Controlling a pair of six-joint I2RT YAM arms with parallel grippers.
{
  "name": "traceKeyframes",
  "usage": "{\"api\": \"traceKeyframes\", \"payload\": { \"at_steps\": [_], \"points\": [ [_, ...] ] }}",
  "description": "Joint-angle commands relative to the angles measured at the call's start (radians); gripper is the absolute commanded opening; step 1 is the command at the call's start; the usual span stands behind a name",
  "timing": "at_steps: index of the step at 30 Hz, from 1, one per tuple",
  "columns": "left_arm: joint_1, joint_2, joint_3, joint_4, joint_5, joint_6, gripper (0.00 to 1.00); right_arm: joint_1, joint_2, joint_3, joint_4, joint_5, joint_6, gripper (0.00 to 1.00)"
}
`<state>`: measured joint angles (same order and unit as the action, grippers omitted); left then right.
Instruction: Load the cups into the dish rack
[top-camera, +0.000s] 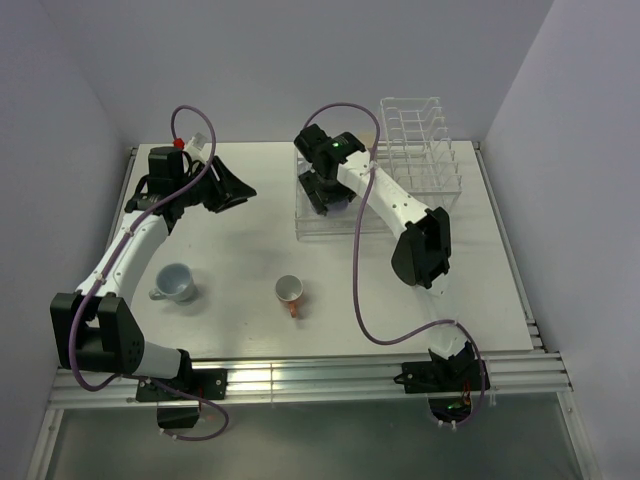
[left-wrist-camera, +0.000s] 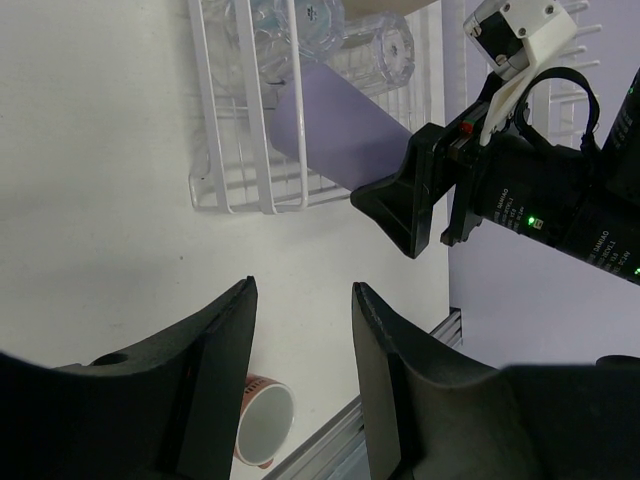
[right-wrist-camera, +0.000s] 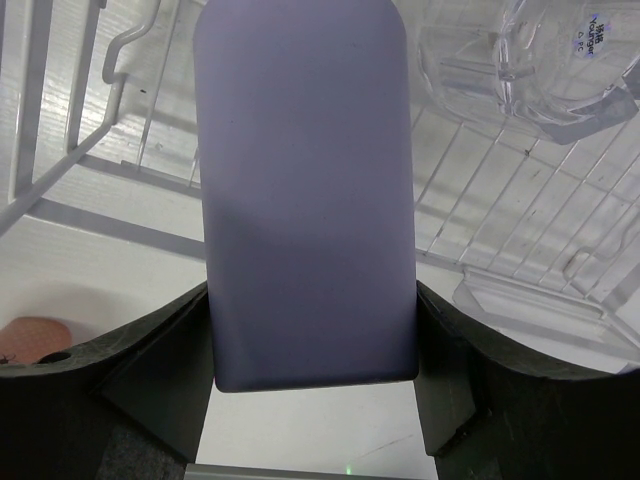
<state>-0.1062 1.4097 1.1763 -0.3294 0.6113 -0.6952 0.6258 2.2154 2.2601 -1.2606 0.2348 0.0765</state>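
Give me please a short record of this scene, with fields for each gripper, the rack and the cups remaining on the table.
left gripper: open, empty, above the table
right gripper: shut on the purple cup, at the low section of the dish rack
in rack: two clear glasses
on table: grey-blue mug, orange mug

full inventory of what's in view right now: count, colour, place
thin-bar dish rack: 1, white, far right of table
tall purple cup: 1, purple, over the rack's low section
clear glasses: 2, transparent, in rack beside the purple cup
pale grey-blue mug: 1, table, near left
small orange-handled mug: 1, white inside, table, near centre
white table: 1
left pincer: open, empty
right pincer: shut on purple cup
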Motion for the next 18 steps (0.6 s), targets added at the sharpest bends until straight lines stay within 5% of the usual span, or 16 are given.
{"api": "traceKeyframes", "payload": {
  "at_steps": [1,18],
  "points": [
    [-0.004,-0.002,0.002,-0.002,-0.002,0.019,0.49,0.008,0.012,0.046,0.039,0.014,0.003,0.25],
    [-0.004,0.002,-0.001,-0.003,-0.005,0.023,0.49,0.008,0.007,0.021,0.150,0.026,0.054,0.53]
  ]
}}
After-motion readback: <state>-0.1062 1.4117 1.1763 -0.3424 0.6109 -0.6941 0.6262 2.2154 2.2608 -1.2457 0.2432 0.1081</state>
